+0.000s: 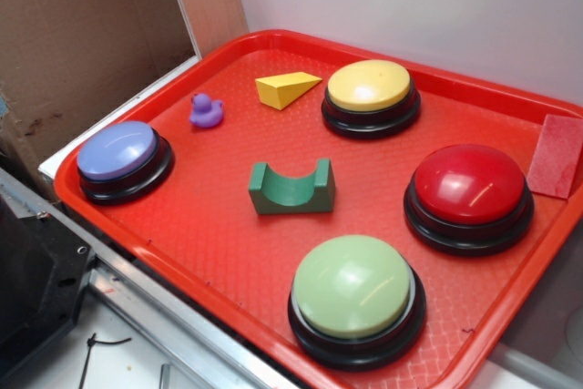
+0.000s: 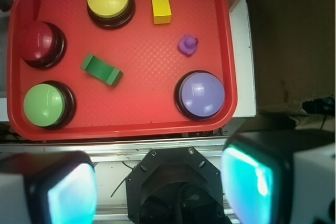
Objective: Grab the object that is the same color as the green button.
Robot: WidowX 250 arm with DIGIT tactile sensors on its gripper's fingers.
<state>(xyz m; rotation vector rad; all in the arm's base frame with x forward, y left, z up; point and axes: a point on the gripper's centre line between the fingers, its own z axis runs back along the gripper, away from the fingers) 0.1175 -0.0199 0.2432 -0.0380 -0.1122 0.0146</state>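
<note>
- While the gripper (image 2: 157, 184) is hanging high above the near edge of the red tray (image 2: 220, 35), the approach step is only just beginning, by my judgement: nothing is being held and nothing is being touched.
- Its fingers (image 2: 247, 179) are showing in the wrist view as two pale, glowing pads standing wide apart at the bottom corners, with empty space between them.
- The green block (image 1: 291, 189), the arch-like piece with a semicircular notch in its top, is lying near the middle of the tray, well apart from every button.
- It is sitting between the green button (image 1: 355, 298) in the near corner and the yellow button (image 1: 370, 96) at the far side, with the red button (image 1: 469, 196) off to one side and the blue-violet button (image 1: 120, 159) off to the other.
- From above, the block is lying at a slant to the tray's edges, so the next move is likely calling for travel forward over the tray, a turn of the wrist to line the open jaws across the block's narrow sides, then a descent.
- The yellow wedge (image 1: 286, 88) and purple duck (image 1: 206, 111) are resting farther back, clear of that path.
- No brand, label or writing is readable anywhere in either view.
</note>
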